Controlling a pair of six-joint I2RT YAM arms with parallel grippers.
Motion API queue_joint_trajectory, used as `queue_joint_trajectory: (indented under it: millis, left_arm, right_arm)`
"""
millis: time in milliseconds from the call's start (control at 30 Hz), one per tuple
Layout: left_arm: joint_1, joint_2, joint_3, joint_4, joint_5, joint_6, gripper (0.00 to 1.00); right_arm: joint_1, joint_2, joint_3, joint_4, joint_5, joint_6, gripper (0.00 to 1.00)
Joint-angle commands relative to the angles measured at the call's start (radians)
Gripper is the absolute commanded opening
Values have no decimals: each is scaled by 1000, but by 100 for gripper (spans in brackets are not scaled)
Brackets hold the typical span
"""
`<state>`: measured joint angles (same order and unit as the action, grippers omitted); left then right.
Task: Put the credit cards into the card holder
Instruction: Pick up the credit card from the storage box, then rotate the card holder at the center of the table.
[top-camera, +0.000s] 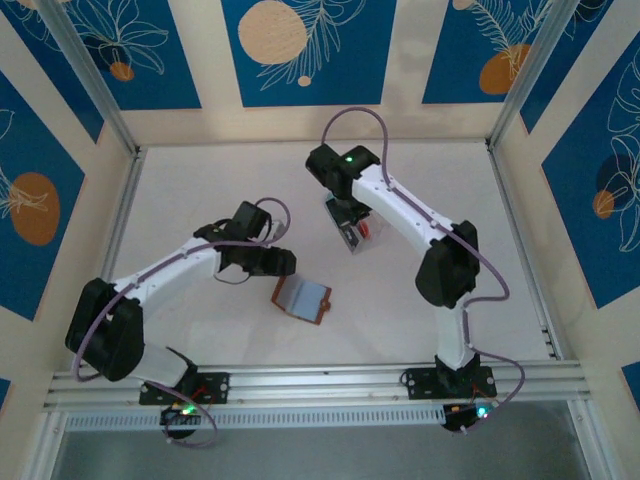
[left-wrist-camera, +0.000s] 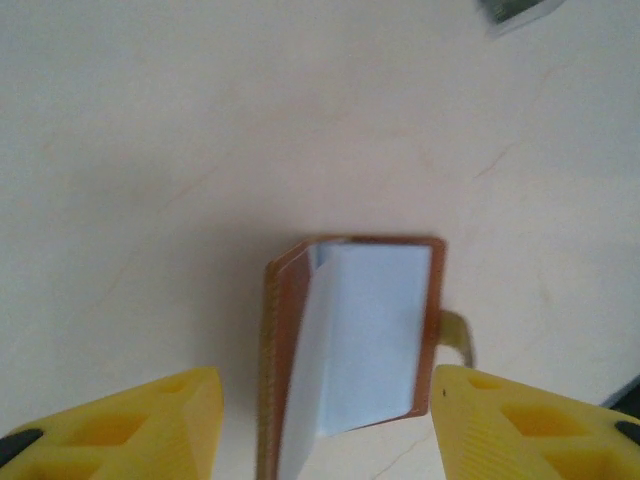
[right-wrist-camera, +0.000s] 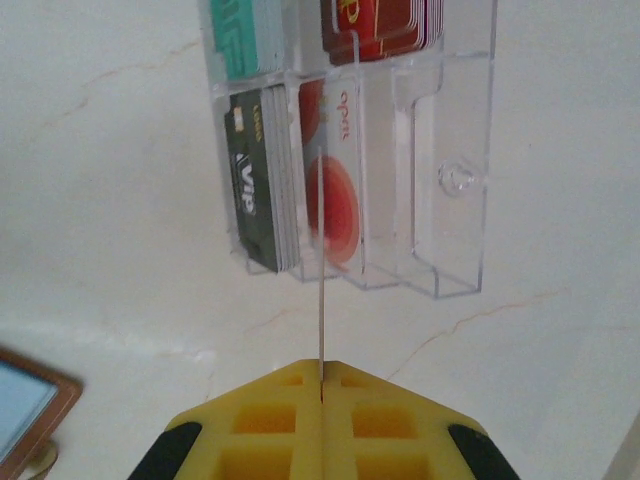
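Observation:
The brown card holder (top-camera: 302, 297) lies open on the table, its pale grey-blue inside (left-wrist-camera: 360, 340) facing up and one flap standing up. My left gripper (left-wrist-camera: 328, 402) hangs open over it, a yellow finger on each side, touching nothing. My right gripper (right-wrist-camera: 322, 385) is shut on a credit card (right-wrist-camera: 321, 300), seen edge-on as a thin pale line reaching toward the clear tray (right-wrist-camera: 440, 180). The tray holds more credit cards: dark ones (right-wrist-camera: 255, 190), teal ones (right-wrist-camera: 240, 40) and red ones (right-wrist-camera: 380, 25). A corner of the card holder (right-wrist-camera: 30, 405) shows at the lower left of the right wrist view.
The clear tray (top-camera: 355, 232) sits mid-table under the right arm's wrist (top-camera: 345, 170). Metal frame rails (top-camera: 300, 380) run along the near edge, and patterned walls close in the other sides. Bare tabletop (top-camera: 500, 260) lies to the right.

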<state>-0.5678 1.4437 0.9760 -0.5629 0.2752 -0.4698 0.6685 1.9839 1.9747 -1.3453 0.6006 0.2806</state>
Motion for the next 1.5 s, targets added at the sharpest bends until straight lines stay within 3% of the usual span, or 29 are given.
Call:
queue_joint_trajectory:
  millis: [0,267,433,600,800,1067,1467]
  left_arm:
    - [-7,31,-28,-45,-12,43,54]
    - [-7,69,-86,36,62,11,36]
    - [-7,70,-106,52,52,-10,28]
    - [-7,75,-140,89,77,-47,12]
    - [-7,69,-237,236,128,-165,0]
    - [-16,-10,-314,351,95,-283,0]
    - [-38,-9,-361,422,52,-331,0]
  right_arm:
    - [6,-116,-81,78,-108,27,0]
    - [-5,-292,-270,202,-289,61,0]
    - [-10,-317,-322,234,-340,68,0]
    - [-12,-344,-374,299,-413,85,0]
    - [-35,-453,-567,535,-646,178,0]
    - [-21,-566,-866,957,-864,411,0]
    - [67,-467,-1006,1115,-827,480,0]
